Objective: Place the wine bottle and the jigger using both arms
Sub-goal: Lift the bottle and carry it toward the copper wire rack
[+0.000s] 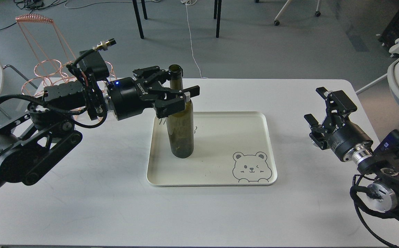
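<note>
While the wine bottle [180, 120] stands upright on the tray [220, 172], the left gripper [177, 93] brackets its shoulder, fingers apart (contact unclear). A sideways withdrawal could topple it. The right gripper [318, 115] hangs parted, empty; no jigger visible.

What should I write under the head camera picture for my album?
Left gripper around wine bottle standing on bear tray.

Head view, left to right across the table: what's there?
Copper wire rack → left end effector at the wine bottle, which stands on the cream tray → bear print → right end effector. No jigger visible.
</note>
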Tool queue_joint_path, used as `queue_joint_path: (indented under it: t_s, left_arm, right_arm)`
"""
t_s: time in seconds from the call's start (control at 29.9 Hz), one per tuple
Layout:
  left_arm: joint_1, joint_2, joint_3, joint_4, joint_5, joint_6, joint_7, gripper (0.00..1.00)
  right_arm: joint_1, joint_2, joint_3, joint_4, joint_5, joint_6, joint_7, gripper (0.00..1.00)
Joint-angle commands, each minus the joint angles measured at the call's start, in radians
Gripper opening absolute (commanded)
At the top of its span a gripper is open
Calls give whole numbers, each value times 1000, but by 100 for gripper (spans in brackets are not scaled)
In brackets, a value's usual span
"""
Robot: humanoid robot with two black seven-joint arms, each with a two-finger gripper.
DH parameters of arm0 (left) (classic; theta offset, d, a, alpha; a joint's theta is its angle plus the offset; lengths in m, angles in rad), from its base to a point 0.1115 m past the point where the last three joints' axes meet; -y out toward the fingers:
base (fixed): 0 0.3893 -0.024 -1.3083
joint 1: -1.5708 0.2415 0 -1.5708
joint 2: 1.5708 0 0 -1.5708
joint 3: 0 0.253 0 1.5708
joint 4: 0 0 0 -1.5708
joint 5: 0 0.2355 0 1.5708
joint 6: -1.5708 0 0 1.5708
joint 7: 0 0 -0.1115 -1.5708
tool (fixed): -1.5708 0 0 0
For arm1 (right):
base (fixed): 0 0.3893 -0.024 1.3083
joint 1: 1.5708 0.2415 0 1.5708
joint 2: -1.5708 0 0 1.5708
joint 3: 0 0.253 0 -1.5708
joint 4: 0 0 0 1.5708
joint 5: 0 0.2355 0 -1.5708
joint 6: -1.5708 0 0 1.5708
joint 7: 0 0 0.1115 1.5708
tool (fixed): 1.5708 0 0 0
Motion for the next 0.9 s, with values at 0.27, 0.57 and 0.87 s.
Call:
queue_joint_path:
  t_s: [0.27, 0.57, 0.87]
  left_arm:
    - [-39, -4, 12, 3, 15, 3, 0, 14]
    - [-149, 55, 10, 3, 3, 20, 0, 10]
    - [-366, 207, 12, 156, -77, 17, 0, 10]
  right_arm:
    - [-1, 2, 0, -1, 0, 0, 0, 98]
    - [-1, 2, 0, -1, 0, -2, 0, 98]
    - [-1, 3, 0, -1, 0, -2, 0, 98]
